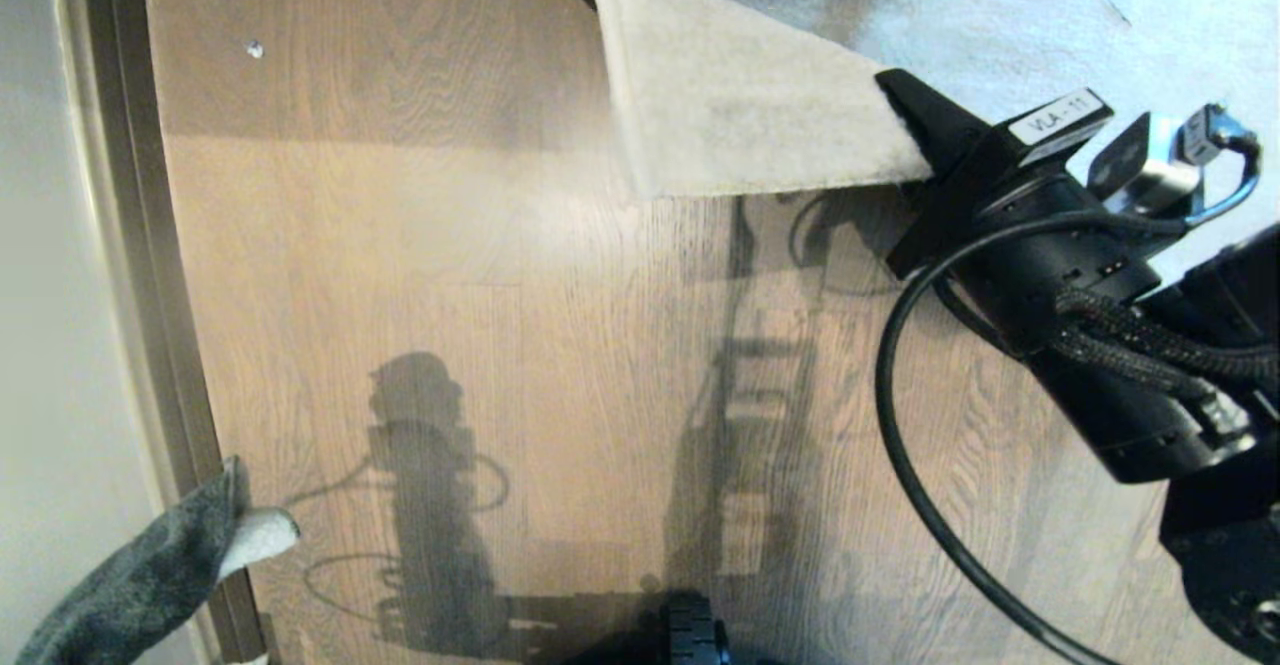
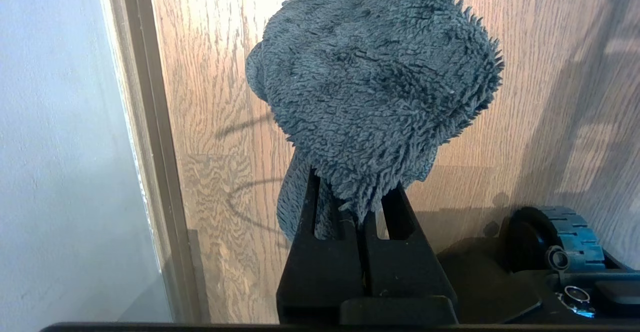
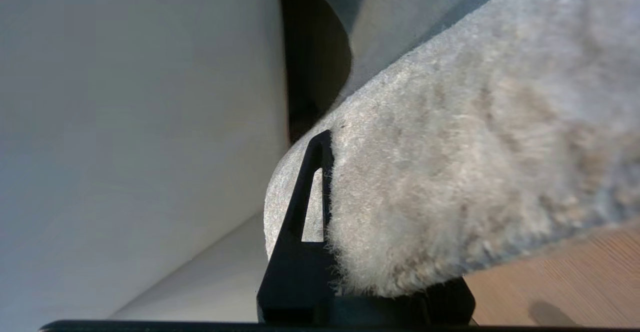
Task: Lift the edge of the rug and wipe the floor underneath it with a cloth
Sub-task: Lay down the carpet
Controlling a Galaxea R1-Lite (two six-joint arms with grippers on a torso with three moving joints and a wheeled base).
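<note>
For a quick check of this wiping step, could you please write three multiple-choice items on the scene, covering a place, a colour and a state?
1. Where is the cloth?
A. in the left hand
B. on the rug
C. flat on the floor

2. What colour is the cloth's outer side?
A. red
B. dark grey
C. yellow

3. How is the rug edge?
A. flat on the floor
B. rolled up tight
C. lifted by the right hand

Answers:
1 A, the fingers pinch it.
2 B, its fuzzy pile is dark grey.
3 C, bare floor shows beneath the raised edge.
</note>
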